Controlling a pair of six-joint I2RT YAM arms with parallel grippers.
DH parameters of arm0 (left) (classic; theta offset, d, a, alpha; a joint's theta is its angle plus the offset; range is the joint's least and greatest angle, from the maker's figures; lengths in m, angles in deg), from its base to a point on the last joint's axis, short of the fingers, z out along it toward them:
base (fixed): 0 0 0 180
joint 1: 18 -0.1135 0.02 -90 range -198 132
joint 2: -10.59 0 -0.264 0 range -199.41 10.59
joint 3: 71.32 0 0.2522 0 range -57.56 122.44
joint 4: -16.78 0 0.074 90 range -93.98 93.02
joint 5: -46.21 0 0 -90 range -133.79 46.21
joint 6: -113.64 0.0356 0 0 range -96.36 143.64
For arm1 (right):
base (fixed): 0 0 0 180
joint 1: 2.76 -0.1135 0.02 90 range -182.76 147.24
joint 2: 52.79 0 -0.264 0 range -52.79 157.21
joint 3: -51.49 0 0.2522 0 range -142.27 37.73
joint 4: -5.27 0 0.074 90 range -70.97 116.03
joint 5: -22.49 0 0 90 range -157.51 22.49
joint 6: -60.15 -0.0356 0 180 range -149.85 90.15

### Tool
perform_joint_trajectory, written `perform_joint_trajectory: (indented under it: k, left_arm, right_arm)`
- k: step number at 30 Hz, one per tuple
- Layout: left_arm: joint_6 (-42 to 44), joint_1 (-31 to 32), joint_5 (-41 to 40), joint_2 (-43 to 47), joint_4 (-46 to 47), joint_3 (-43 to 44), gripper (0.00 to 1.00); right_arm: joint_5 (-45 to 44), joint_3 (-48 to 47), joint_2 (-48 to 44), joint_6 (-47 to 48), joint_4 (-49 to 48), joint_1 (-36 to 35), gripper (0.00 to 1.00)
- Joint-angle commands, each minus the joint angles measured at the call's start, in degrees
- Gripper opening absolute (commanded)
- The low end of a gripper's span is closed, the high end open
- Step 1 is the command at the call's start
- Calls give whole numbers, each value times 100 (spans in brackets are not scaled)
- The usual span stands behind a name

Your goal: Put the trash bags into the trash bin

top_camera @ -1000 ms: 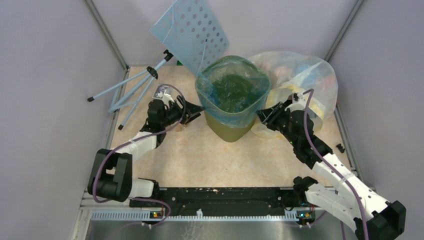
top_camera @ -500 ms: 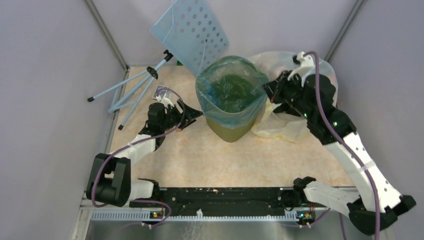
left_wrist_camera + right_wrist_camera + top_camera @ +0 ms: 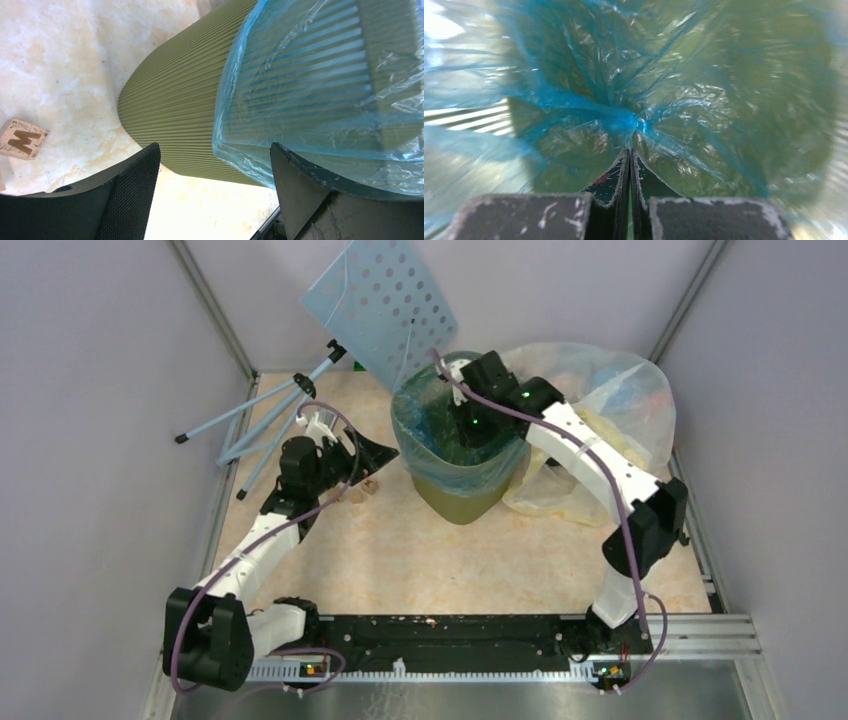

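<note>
The olive-green trash bin [image 3: 460,495] stands at the table's far middle. The light-blue trash bag [image 3: 415,430] lines it, its edge folded over the rim. My right gripper [image 3: 470,425] reaches down into the bin from above. In the right wrist view it [image 3: 630,152] is shut, tips at the bunched bag bottom [image 3: 634,122]; no plastic shows between the jaws. My left gripper [image 3: 370,465] is open and empty just left of the bin. In the left wrist view it [image 3: 215,175] faces the ribbed bin wall [image 3: 175,100] and the bag's hanging edge [image 3: 310,90], apart from both.
A large clear yellowish bag [image 3: 600,410] of colourful items lies against the bin's right side. A perforated light-blue panel [image 3: 385,305] leans at the back, with a blue tripod [image 3: 265,420] at the left. A small wooden letter tile [image 3: 367,488] lies under my left gripper.
My right arm rose from the bin's right side, swung over the rim and went down into the bin. My left gripper drew back slightly from the bin's left wall.
</note>
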Motion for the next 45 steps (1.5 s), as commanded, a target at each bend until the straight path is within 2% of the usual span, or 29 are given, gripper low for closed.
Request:
perform_joint_trajectory:
  k: [1,9,18,36,45]
  left_arm:
    - [34,-40,195,79,-8,375,86]
    - [-13,-39,308,-87,-14,828,86]
    - [-103,-41,523,-393,70,1332,85]
    - [-174,-50,582,-93,42,1576,86]
    - [-175,-50,666,-102,56,1701,92]
  right_arm:
    - [20,-455,439,422,760,-111,0]
    - [278,-20,1004,945,714,-118,0]
    - [612,153,1549,1107,626,5,0]
    - [1115,627,2235,1222,306,387,0]
    - [1199,363,2834,1257,553,395,0]
